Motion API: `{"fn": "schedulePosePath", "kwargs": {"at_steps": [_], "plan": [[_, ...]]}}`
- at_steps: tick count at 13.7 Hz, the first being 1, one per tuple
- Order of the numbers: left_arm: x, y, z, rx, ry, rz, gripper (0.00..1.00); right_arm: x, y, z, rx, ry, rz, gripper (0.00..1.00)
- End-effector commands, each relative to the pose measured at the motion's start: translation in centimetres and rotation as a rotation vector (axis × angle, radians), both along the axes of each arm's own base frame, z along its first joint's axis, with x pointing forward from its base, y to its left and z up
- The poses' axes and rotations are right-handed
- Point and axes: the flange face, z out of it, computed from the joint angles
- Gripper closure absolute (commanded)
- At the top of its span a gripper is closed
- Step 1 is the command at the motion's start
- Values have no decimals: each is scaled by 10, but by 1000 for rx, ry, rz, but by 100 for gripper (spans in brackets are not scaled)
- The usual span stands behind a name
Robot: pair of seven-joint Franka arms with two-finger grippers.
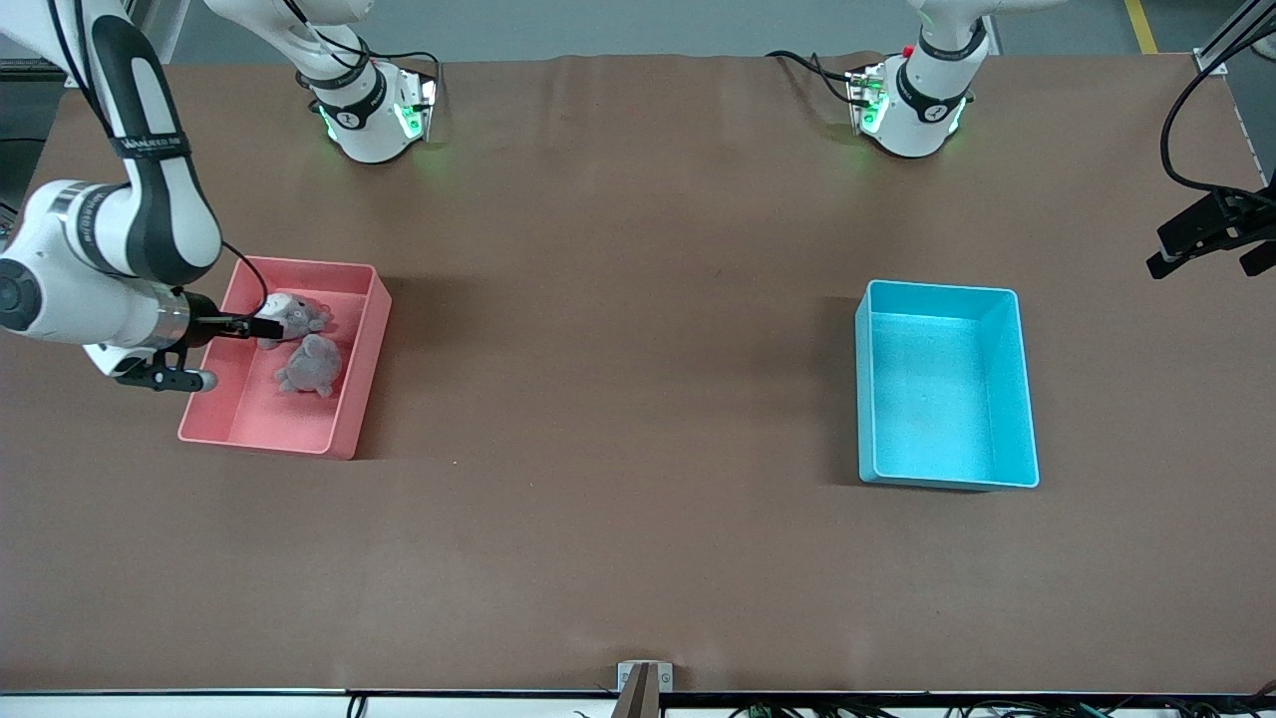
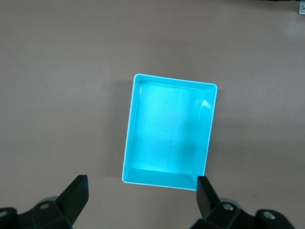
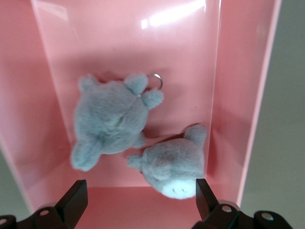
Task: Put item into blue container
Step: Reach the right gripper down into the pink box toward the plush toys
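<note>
The blue container (image 1: 945, 385) stands empty toward the left arm's end of the table; the left wrist view looks down into the blue container (image 2: 169, 129). My left gripper (image 1: 1206, 257) hangs high by that table end, open (image 2: 142, 198) and holding nothing. Two grey plush toys lie in the pink bin (image 1: 354, 344) toward the right arm's end: a white-faced one (image 1: 294, 316) (image 3: 174, 167) and another (image 1: 311, 365) (image 3: 112, 121) with a key ring. My right gripper (image 1: 234, 351) (image 3: 140, 202) hovers open over this bin, just above the white-faced toy and not touching it.
Brown table surface lies between the two bins. The arms' bases (image 1: 374, 115) (image 1: 912, 105) stand along the table's edge farthest from the front camera. A small bracket (image 1: 644, 678) sits at the table's nearest edge.
</note>
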Motion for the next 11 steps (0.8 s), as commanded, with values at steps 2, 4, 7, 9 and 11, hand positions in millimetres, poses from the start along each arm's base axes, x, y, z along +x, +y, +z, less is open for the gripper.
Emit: {"fn": "schedulePosePath", "kwargs": {"at_steps": [2, 4, 7, 9, 11], "plan": [[1, -2, 4, 13, -10, 8, 0, -33, -3, -14, 6, -26, -44, 0], [1, -2, 5, 13, -11, 8, 0, -35, -3, -17, 3, -21, -44, 0], [1, -2, 4, 16, -10, 7, 0, -36, -6, -24, -4, -10, -42, 0], [1, -2, 4, 16, -10, 7, 0, -35, -8, -33, -13, -7, -35, 0], [1, -2, 4, 16, -10, 7, 0, -36, -9, -38, -18, 0, -34, 0]]}}
